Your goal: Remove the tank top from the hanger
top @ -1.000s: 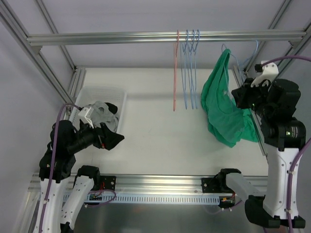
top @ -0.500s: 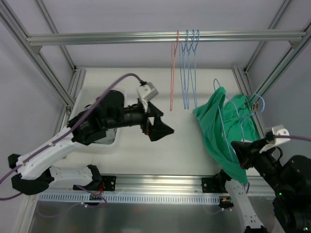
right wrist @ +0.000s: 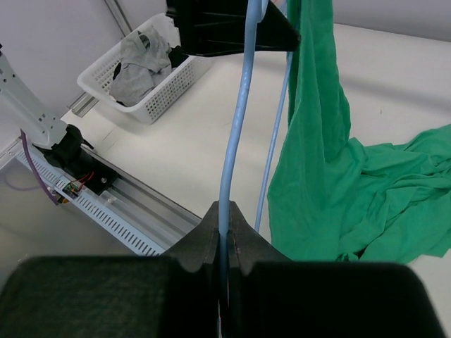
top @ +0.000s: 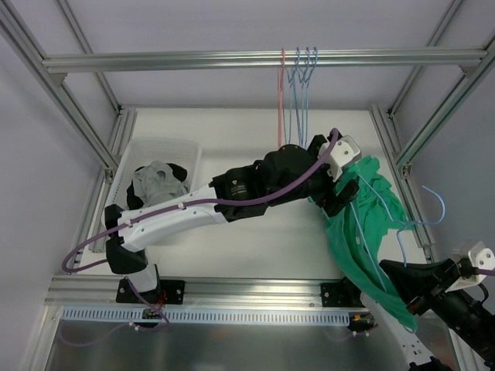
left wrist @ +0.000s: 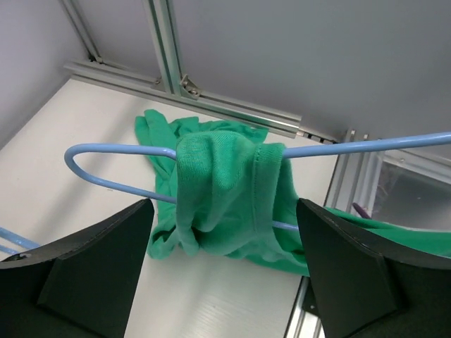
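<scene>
Left wrist view: the green tank top (left wrist: pixel 211 169) hangs rumpled, its strap bunched over the blue hanger (left wrist: pixel 106 184), its body trailing onto the table (left wrist: pixel 70 137) at the right side. The left gripper (left wrist: pixel 224 218) is spread wide, one finger on either side of the strap. The right gripper (right wrist: pixel 225 220) pinches the hanger's wire.

The left gripper (top: pixel 330 173) has left its place beside the basket (top: pixel 166 143); the left arm (top: pixel 193 212) now stretches across the table (top: pixel 232 131), its jaws spread wide on either side of the tank top (top: pixel 363 232) strap draped over the hanger (right wrist: pixel 237 134). The right gripper (right wrist: pixel 225 220), clamped on the hanger wire, has moved from the far right to the near right corner, drawing hanger and tank top along with it
</scene>
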`<control>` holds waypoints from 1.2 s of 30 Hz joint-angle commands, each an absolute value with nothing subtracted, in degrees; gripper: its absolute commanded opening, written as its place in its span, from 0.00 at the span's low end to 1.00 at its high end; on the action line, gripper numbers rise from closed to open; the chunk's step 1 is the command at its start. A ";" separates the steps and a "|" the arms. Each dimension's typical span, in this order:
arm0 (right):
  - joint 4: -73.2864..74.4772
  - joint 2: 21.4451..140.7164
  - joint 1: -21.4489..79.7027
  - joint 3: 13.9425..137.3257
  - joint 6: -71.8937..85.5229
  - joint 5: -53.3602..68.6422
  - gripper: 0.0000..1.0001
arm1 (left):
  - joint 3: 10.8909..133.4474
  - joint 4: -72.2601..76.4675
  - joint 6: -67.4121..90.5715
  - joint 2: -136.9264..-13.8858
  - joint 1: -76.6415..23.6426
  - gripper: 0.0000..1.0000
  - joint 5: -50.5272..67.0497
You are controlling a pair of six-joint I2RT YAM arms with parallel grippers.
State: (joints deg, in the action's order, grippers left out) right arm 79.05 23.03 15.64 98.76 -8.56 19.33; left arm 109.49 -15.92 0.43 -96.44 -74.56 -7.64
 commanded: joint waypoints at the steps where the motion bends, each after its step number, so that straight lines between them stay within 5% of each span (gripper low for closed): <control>1: 81.91 22.59 17.14 100.37 -8.00 21.44 0.00 | 112.50 -13.01 -2.02 -96.76 -74.79 0.83 -10.72; 2: 81.83 22.50 17.23 100.37 -8.17 22.49 0.00 | 112.50 -12.75 -2.37 -97.12 -74.79 0.76 -10.98; 3: 81.74 22.41 17.66 100.46 -8.26 22.50 0.00 | 112.59 -12.74 -2.46 -97.29 -74.79 0.54 -11.51; 5: 81.74 22.24 18.02 100.63 -8.44 21.45 0.00 | 112.41 -12.74 -2.55 -96.95 -74.79 0.29 -13.18; 6: 81.74 22.24 18.45 100.46 -8.70 21.01 0.00 | 112.06 -12.66 -2.72 -96.60 -74.79 0.08 -13.97; 7: 81.83 22.06 18.63 100.28 -8.79 20.57 0.00 | 111.19 -12.66 -2.55 -96.16 -74.79 0.00 -15.37; 13: 82.00 22.24 20.12 99.31 -10.89 21.44 0.00 | 106.88 -11.61 -0.36 -89.92 -74.79 0.00 -23.18; 19: 83.85 23.29 29.52 99.49 -14.93 26.00 0.00 | 101.08 -11.16 6.75 -80.61 -74.79 0.00 -44.27; 24: 79.90 22.33 35.06 100.62 -17.48 46.38 0.00 | 95.02 -11.42 9.49 -73.31 -74.79 0.00 -51.42; 29: 74.80 23.73 35.69 105.73 -18.90 44.77 0.00 | 87.65 -11.60 13.35 -64.63 -74.79 0.00 -38.89; 36: 42.67 24.69 29.98 86.68 -11.79 49.47 0.00 | 66.23 -4.32 18.79 -51.69 -74.88 0.00 -6.52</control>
